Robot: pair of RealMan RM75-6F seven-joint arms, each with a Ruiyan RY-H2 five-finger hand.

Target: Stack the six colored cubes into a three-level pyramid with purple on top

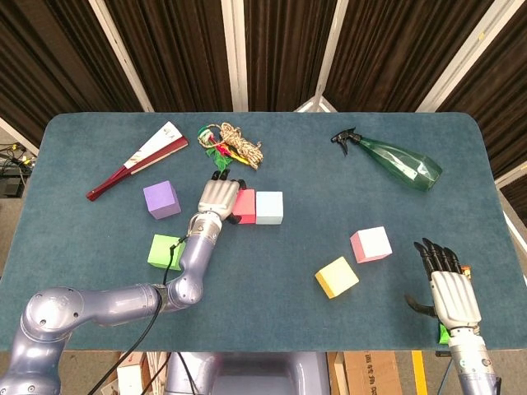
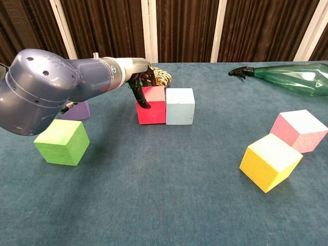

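My left hand (image 1: pixel 218 195) lies over the left side of the red cube (image 1: pixel 244 206). In the chest view its thumb runs down the red cube's (image 2: pixel 152 108) left face and its fingers (image 2: pixel 145 78) curl behind it. The red cube touches the light blue cube (image 1: pixel 268 207) (image 2: pixel 180 106) on its right. The purple cube (image 1: pixel 161 199) (image 2: pixel 78 109) and green cube (image 1: pixel 165 251) (image 2: pixel 61 141) sit to the left. Front right are the yellow cube (image 1: pixel 336 276) (image 2: pixel 270 161) and the pink cube (image 1: pixel 370 244) (image 2: pixel 300 130). My right hand (image 1: pixel 449 292) hovers with fingers spread and nothing in it, just inside the table's front right edge.
A folded fan (image 1: pixel 136 160) and a coil of rope (image 1: pixel 230 144) lie at the back left, just behind my left hand. A green spray bottle (image 1: pixel 399 163) (image 2: pixel 292 77) lies on its side at the back right.
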